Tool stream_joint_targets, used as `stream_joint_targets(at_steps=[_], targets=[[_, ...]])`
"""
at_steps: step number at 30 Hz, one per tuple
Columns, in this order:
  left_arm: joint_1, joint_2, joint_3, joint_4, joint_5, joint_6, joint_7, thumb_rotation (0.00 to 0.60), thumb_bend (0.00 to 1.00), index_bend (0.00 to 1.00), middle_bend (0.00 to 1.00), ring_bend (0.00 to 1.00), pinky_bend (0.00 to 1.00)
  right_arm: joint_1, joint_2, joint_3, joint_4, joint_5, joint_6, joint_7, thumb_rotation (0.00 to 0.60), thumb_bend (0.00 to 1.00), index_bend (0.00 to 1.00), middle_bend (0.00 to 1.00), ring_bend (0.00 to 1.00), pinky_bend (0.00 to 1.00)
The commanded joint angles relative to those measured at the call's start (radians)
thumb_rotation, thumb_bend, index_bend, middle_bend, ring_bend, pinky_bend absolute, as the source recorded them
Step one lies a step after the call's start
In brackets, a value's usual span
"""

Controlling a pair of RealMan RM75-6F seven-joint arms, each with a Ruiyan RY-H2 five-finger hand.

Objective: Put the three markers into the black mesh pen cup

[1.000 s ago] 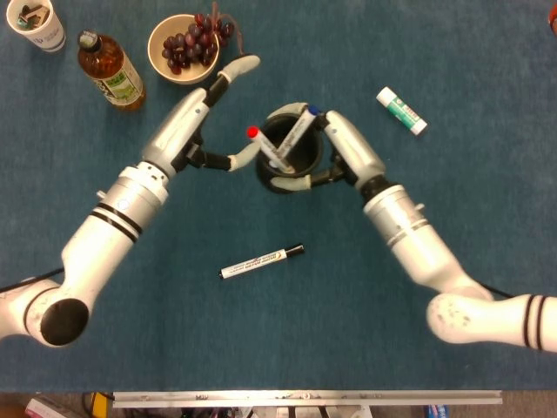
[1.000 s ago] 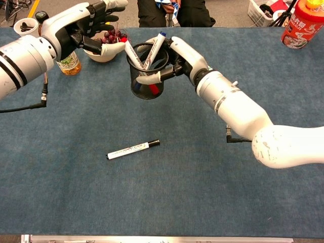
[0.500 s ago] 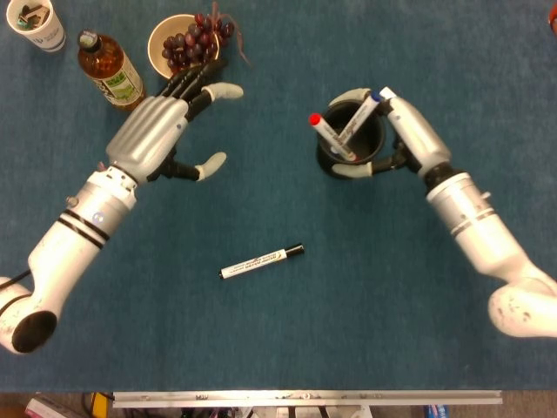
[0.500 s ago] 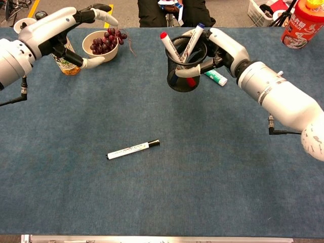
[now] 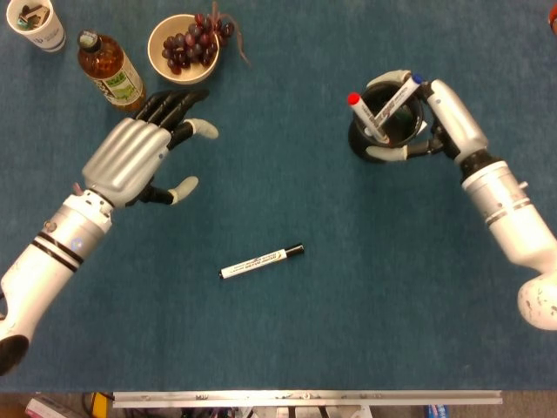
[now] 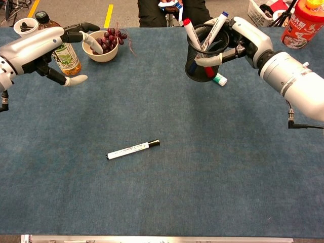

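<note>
From the head view, the right hand [image 5: 435,117] gripped the black mesh pen cup [image 5: 389,131], its fingers [image 5: 387,153] wrapped around the wall. Two markers stood slanted in the cup: a red-capped marker [image 5: 364,114] and a blue-capped marker [image 5: 399,97]. The black-capped marker [image 5: 262,260] lay flat on the blue bench [image 5: 287,340], well apart from both hands. The left hand [image 5: 139,158] hovered with its fingers spread, holding nothing, near a brown glass bottle [image 5: 110,70] and a bowl of grapes [image 5: 185,45]. A paper cup [image 5: 35,23] stood at the far left corner.

From the chest view, the right hand [image 6: 243,40] held the pen cup [image 6: 205,53] seemingly raised off the bench, though contact was hard to judge. The red-capped marker [image 6: 190,31] and blue-capped marker [image 6: 215,28] leaned out of its top. A green-and-white tube [image 6: 219,79] showed just below the cup. The left hand [image 6: 53,48] stayed open beside the bottle [image 6: 63,50], and the black-capped marker [image 6: 132,149] lay mid-bench.
</note>
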Motion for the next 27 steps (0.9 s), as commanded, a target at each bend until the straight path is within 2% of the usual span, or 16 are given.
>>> stream_joint_targets(at_steps=[1,12,19,27], targets=[[0.006,0.014,0.018,-0.015,0.002,-0.012,0.01,0.6,0.31,0.29,0.04,0.0,0.04,0.001,0.004,0.002,0.004,-0.004,0.003,0.009,0.6,0.31,0.48,0.43,0.32,0.42],[-0.001,0.023,0.097,-0.079,0.033,-0.089,0.064,0.6,0.31,0.29,0.04,0.0,0.04,0.008,0.006,0.008,0.018,0.001,0.007,0.031,0.6,0.31,0.48,0.43,0.32,0.42],[-0.013,-0.041,0.143,-0.097,0.064,-0.137,0.105,0.6,0.31,0.3,0.04,0.0,0.04,0.011,0.007,0.011,0.02,0.007,0.013,0.04,0.6,0.31,0.48,0.43,0.32,0.42],[-0.022,-0.128,0.169,-0.076,0.101,-0.149,0.173,0.6,0.31,0.29,0.04,0.0,0.04,0.008,0.012,0.009,0.019,0.012,0.018,0.045,0.6,0.31,0.48,0.43,0.32,0.42]])
